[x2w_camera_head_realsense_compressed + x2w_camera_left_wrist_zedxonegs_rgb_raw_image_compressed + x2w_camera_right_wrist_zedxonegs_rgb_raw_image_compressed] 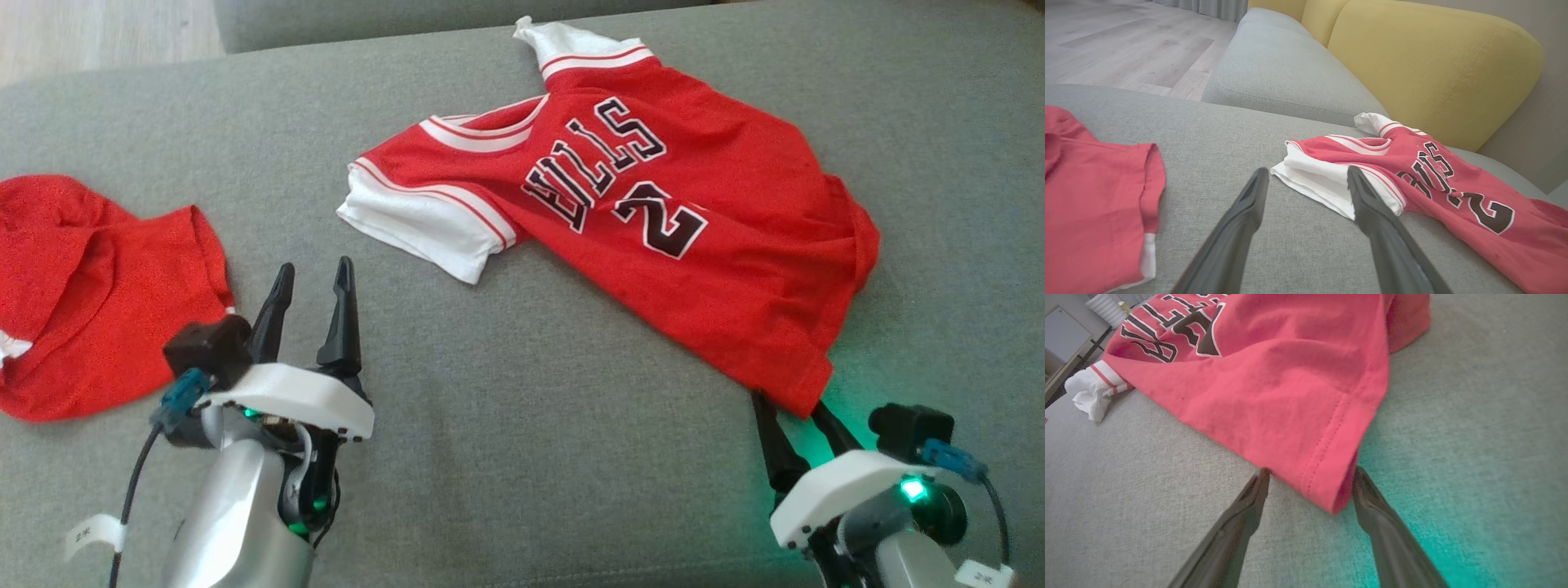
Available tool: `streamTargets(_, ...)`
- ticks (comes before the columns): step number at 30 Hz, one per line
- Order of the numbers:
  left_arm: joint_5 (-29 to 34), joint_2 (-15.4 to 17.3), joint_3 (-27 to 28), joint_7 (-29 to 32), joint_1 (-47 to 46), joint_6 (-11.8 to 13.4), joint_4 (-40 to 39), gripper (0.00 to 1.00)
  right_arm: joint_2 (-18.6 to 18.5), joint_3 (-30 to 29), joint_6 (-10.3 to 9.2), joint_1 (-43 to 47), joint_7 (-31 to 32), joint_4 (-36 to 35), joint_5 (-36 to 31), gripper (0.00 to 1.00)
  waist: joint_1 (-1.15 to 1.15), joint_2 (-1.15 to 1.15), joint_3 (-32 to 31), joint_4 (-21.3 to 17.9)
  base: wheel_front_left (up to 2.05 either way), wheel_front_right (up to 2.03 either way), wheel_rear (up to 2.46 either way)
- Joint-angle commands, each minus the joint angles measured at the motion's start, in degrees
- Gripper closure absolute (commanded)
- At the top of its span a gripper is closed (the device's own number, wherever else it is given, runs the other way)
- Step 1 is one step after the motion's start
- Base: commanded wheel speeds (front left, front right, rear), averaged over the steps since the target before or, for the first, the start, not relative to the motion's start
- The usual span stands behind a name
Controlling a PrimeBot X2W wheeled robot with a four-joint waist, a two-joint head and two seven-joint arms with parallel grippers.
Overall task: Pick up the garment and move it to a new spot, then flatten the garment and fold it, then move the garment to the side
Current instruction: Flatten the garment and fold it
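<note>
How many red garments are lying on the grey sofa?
2. A Bulls jersey lies at centre right in the head view, and another red garment lies at the far left. Others may lie out of view.

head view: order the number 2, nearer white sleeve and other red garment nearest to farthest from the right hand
From the right hand:
1. number 2, centre right
2. nearer white sleeve, centre left
3. other red garment, far left

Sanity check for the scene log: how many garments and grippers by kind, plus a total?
Garments: 2, a lettered red jersey and a plain red garment.
Grippers: 2, the left gripper open over the cushion, and the right gripper open astride the jersey's hem corner.
Total: 4.
</note>
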Motion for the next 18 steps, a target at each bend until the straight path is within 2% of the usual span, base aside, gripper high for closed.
streamTargets(1,0.85,0.35,2.42,-0.69,-2.67,-0.34,-1.52,0.00,-0.35,1.68,-0.05,-2.44,-0.58,-0.86,0.39,0.00,0.00,0.00,0.40,0.49,0.00,0.00,0.00)
streamTargets(2,0.93,0.31,2.52,-0.69,-2.70,-0.39,-1.47,0.00,-0.35,1.92,-0.05,-2.68,-0.32,-0.36,0.43,0.00,0.00,0.00,0.46,0.60,0.00,0.00,0.00)
streamTargets(3,1.03,0.28,2.59,-0.69,-2.72,-0.44,-1.42,0.00,-0.35,2.07,-0.05,-2.90,-0.15,0.03,0.40,0.53,0.00,0.00,0.52,0.69,0.00,0.00,0.00)
streamTargets(4,1.11,0.25,2.69,-0.69,-2.74,-0.49,-1.38,0.00,-0.35,2.12,-0.05,-3.12,-0.12,0.29,0.41,1.00,0.00,0.00,0.58,0.72,0.00,0.00,0.00)
streamTargets(7,1.34,0.18,3.00,-0.69,-2.78,-0.55,-1.05,0.00,-0.35,1.49,-0.05,-4.10,-0.91,0.06,-0.65,1.00,0.00,0.00,0.65,0.52,0.00,0.00,0.00)
streamTargets(12,1.72,0.10,3.23,-0.69,-3.05,-0.87,0.36,0.00,-0.35,-3.22,-0.05,-5.15,-2.42,-2.49,-4.65,1.00,0.00,0.00,0.59,-0.63,0.00,0.00,0.00)
streamTargets(18,2.45,0.05,2.10,-0.69,-4.64,-1.78,3.54,0.00,-0.35,-9.46,-0.05,-4.47,0.28,-7.17,-9.41,1.00,0.00,0.00,1.17,-1.67,0.00,0.00,0.00)
